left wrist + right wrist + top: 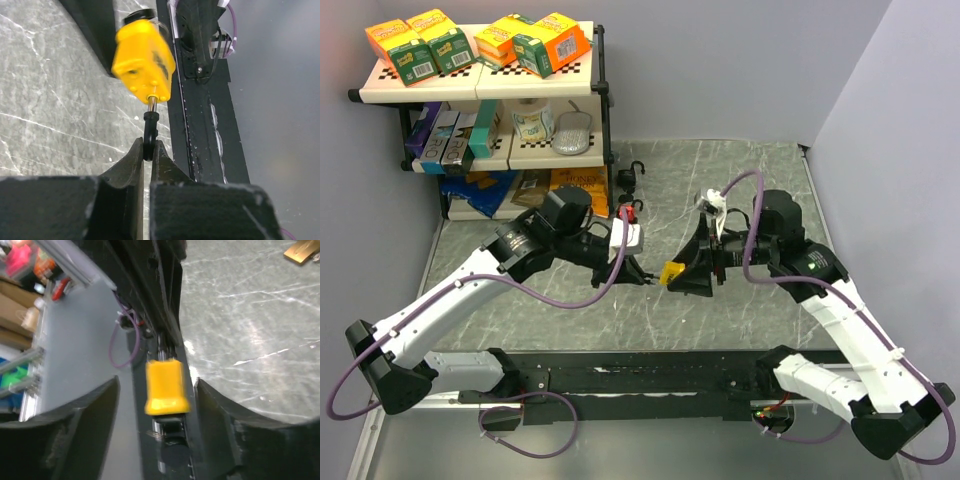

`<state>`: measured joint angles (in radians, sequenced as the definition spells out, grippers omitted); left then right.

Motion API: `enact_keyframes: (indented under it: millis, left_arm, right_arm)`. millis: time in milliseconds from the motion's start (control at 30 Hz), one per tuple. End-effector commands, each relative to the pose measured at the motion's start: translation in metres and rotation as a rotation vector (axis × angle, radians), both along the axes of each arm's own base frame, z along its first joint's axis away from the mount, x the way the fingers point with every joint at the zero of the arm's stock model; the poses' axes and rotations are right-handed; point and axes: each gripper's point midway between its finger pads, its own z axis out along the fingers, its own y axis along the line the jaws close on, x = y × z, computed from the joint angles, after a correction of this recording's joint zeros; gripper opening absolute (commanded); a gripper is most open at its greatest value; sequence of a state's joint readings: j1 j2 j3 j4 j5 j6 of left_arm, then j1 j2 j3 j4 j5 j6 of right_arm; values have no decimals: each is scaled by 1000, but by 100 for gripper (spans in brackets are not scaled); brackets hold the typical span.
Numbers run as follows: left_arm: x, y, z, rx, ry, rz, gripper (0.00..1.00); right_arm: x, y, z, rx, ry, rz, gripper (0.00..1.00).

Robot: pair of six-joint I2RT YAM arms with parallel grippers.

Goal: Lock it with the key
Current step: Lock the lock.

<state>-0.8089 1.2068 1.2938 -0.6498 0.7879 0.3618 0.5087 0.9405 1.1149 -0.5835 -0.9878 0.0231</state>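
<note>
1. In our left wrist view we see the key (149, 131). The left gripper (147, 152) is clenched on its black head, and its shaft enters the yellow padlock (143, 60) just beyond the fingertips.
2. Our right wrist view shows the right gripper (156, 387) spread wide. The padlock sits between its fingers (85, 415) and touches neither.

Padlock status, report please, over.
Left pincer shut on key, key in yellow padlock. Right pincer open, straddling padlock, not gripping. Nothing blocking seen.
</note>
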Motion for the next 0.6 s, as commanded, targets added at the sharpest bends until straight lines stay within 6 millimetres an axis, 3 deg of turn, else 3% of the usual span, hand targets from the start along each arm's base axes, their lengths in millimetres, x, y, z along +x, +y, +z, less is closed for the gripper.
enact_keyframes:
  millis: [0,300,367,567]
  left_arm:
    - [-10,-1,17,-65,-49,-52,1]
    - [-14,-1,30,-95,-41,-58,1]
    - [-11,-4,34,-110,-18,-39,1]
    - [3,-5,62,-184,67,24,1]
  right_arm:
    - [5,2,36,85,44,-29,84]
    - [46,-14,16,9,112,-131,94]
    - [53,-18,22,0,73,-162,100]
    - [71,-38,46,-33,-96,-327,100]
